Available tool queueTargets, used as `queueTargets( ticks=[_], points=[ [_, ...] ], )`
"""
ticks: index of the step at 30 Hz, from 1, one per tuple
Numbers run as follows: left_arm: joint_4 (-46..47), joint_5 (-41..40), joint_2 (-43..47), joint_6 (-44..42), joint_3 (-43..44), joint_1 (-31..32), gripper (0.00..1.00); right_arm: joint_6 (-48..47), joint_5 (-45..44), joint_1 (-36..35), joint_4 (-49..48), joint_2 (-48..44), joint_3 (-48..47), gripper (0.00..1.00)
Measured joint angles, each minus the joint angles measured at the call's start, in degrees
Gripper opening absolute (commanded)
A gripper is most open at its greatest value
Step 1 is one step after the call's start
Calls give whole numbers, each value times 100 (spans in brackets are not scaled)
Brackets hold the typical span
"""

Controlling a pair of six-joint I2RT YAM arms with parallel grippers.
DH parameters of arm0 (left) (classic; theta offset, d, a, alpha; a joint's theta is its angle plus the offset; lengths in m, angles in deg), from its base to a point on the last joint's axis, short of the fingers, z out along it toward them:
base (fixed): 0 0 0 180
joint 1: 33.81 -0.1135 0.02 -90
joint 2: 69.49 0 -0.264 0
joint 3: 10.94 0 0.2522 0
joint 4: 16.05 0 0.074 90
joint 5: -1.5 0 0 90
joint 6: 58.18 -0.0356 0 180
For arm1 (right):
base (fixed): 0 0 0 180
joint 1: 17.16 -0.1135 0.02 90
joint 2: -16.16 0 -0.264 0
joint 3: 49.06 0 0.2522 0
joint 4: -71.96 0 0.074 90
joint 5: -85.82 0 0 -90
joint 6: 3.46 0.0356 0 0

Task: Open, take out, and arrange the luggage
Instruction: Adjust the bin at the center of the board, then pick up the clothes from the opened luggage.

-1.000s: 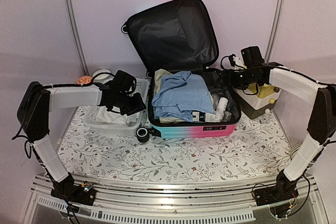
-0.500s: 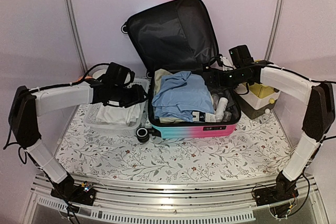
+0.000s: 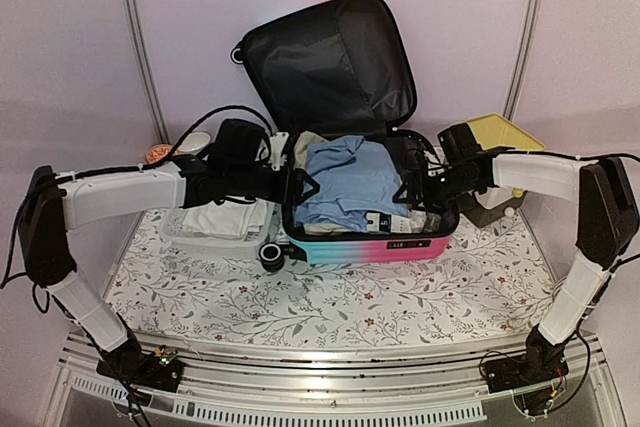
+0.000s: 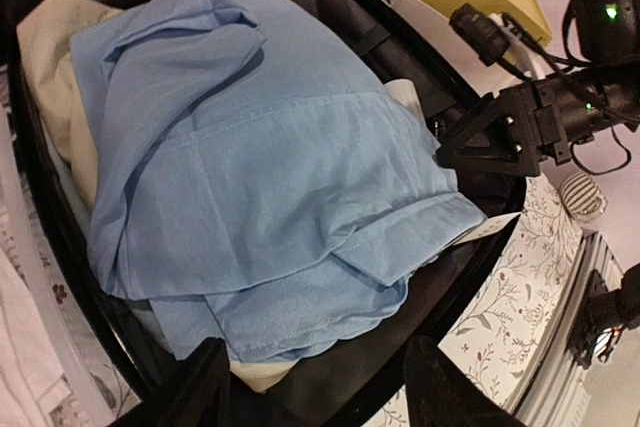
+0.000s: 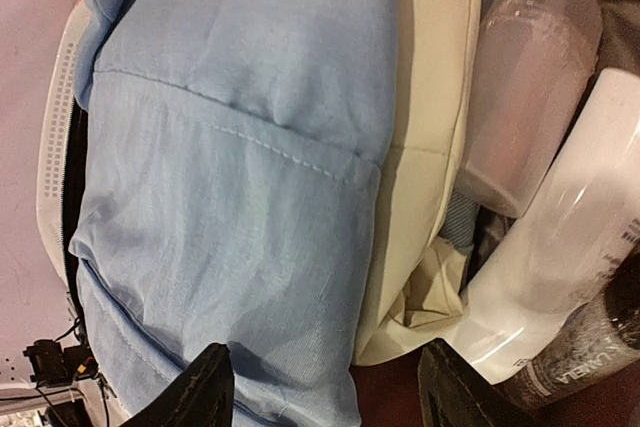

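**Top external view: both arms are reaching into the open luggage from either side**

The luggage [image 3: 365,244] is lying flat at the middle of the table [image 3: 330,312], its lid [image 3: 330,57] standing up toward the back wall. Its pink-to-turquoise front edge is facing the arm bases, with a broad strip of flowered tabletop lying between them. On the left, a white basket [image 3: 215,232] is sitting just beside the shell. On the right, a yellow-topped box [image 3: 505,137] is standing near the far corner. So the room on both sides is tight, and the open room is lying in front and above.

A blue garment [image 3: 345,182] is filling most of the lower half and is bulging above the black rim. A cream cloth [image 5: 420,147] is showing under it. Bottles [image 3: 425,212] are lying packed along the right edge, touching the cloth pile.

The left arm is stretching almost level across the basket, with the left gripper [image 3: 305,187] crossing the left rim. In the left wrist view its jaws are standing apart over the near edge of the garment, not closed on it.

The right arm is bending inward at the elbow, with the right gripper [image 3: 410,192] hanging over the bottles. In the right wrist view its jaws are also standing apart, facing the garment's side.
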Motion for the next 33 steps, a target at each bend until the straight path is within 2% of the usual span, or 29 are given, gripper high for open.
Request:
queueTargets(
  ticks=[2,13,18,20,23,30,33],
  points=[
    [105,33,96,-199,-63,15,65,155,225,2,-157,0,195,61],
    [407,114,673,-800,-295,70,67,997,1486,20,-1071,48,461,10],
    [428,162,673,-1196,-306,229,70,1360,1631,7,-1080,-225,437,6],
    [474,192,671,-1408,-306,350,79,1510,1685,-11,-1025,-326,262,6],
    [553,216,603,-1720,-271,516,90,1663,1746,-48,-981,-341,-138,12],
    [573,120,17,-2129,238,638,92,1834,1744,-79,-756,-337,-411,12],
    [570,116,-164,-2197,382,643,98,1858,1746,-79,-704,-310,-411,12]
  ],
)
